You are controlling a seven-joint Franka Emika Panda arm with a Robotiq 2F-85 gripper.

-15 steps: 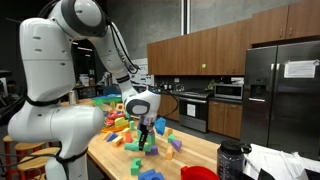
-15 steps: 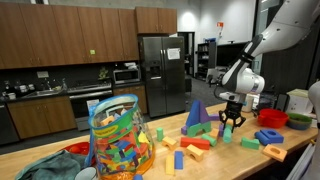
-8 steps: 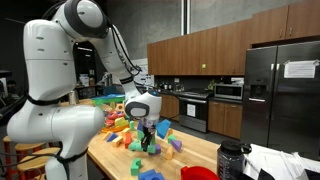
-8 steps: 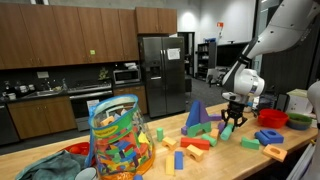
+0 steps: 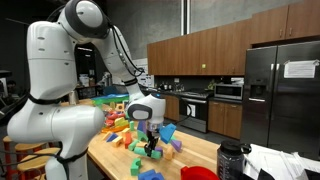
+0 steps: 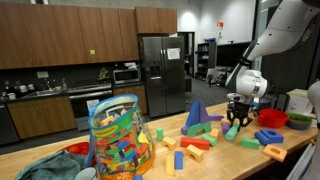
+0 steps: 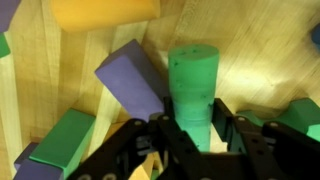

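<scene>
Cylinder [image 7: 193, 85], green, sits clamped between the fingers of the gripper [image 7: 195, 130], low over the worktop [image 7: 265, 60]. The grasp looks made, though whether the piece has lifted clear cannot be told. A purple block [image 7: 135, 80] lies just beside it, and an orange block [image 7: 105, 12] farther off.
</scene>
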